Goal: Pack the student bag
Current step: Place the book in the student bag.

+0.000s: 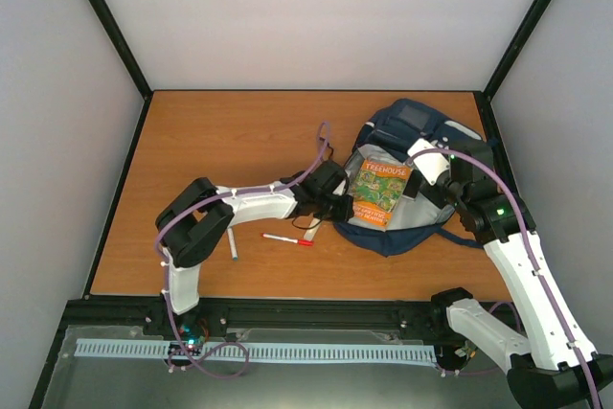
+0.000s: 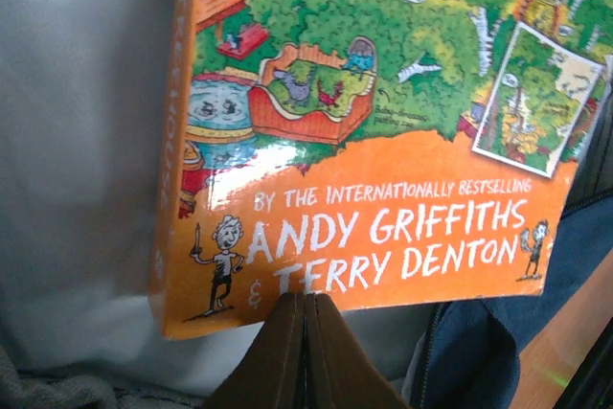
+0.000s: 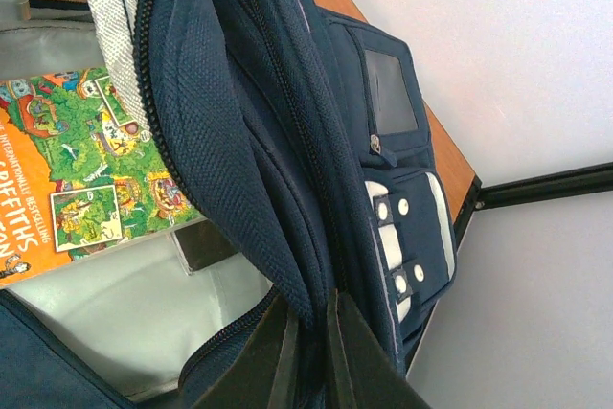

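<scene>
A: Wood table (image 1: 220, 141), grey walls (image 1: 316, 7), black frame (image 1: 105, 18). What sits nearer than the student bag (image 1: 410, 122)?
B: Two pens, left of the bag on bare wood. The red-capped pen (image 1: 287, 238) lies flat. The dark-tipped pen (image 1: 232, 244) is just beside the left arm's elbow.
A: Left gripper (image 2: 305, 302)?
B: At the bag's left opening. Fingers pressed together, only a thin seam between them, and the tips meet the near edge of the book (image 2: 383, 141).
A: Where's the book?
B: Inside the open bag, face up on the grey lining (image 3: 144, 304). The left wrist view cuts off the cover's top. In the right wrist view the blue flap (image 3: 220, 141) hides one side and a grey strap (image 3: 110, 26) crosses a corner.
A: Right gripper (image 3: 308, 318)?
B: Pinching the flap's fabric at the bag's right side. In the top view its fingers are hard to make out.
A: Far end?
B: Front pocket (image 3: 407, 237) with white patches, near the table's far right corner.
</scene>
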`<control>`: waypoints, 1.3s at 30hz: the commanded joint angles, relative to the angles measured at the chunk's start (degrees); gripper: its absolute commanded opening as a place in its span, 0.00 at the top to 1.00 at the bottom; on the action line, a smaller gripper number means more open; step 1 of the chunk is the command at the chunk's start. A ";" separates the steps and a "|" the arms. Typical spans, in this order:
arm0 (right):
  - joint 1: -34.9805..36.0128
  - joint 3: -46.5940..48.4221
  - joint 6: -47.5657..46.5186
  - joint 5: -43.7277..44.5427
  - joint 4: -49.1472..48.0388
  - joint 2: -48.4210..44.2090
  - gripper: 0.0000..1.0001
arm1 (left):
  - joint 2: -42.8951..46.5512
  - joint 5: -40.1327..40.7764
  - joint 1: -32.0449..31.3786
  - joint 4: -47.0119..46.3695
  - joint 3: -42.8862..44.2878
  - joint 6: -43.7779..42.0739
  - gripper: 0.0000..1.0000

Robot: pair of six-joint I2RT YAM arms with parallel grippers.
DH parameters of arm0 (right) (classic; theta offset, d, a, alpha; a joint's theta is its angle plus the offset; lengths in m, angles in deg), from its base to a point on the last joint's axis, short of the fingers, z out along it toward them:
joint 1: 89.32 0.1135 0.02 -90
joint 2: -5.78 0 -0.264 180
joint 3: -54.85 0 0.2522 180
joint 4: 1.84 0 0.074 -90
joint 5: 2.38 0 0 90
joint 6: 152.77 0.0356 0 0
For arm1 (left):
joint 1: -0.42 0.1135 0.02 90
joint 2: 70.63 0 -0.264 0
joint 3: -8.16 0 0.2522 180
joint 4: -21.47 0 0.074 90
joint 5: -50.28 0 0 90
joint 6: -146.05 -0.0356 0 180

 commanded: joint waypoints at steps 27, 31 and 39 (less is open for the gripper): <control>0.18 -5.51 -8.90 -18.67 8.47 -9.80 0.97 | -7.95 12.42 -0.94 -13.00 3.84 19.14 0.99; 0.13 -5.58 -9.29 -17.79 8.79 -10.11 0.97 | -10.33 11.81 -0.97 -16.58 6.24 20.81 0.99; 0.07 -7.17 -8.58 -14.10 6.75 -10.27 0.97 | -0.43 14.26 -1.03 -18.11 -1.60 23.03 0.99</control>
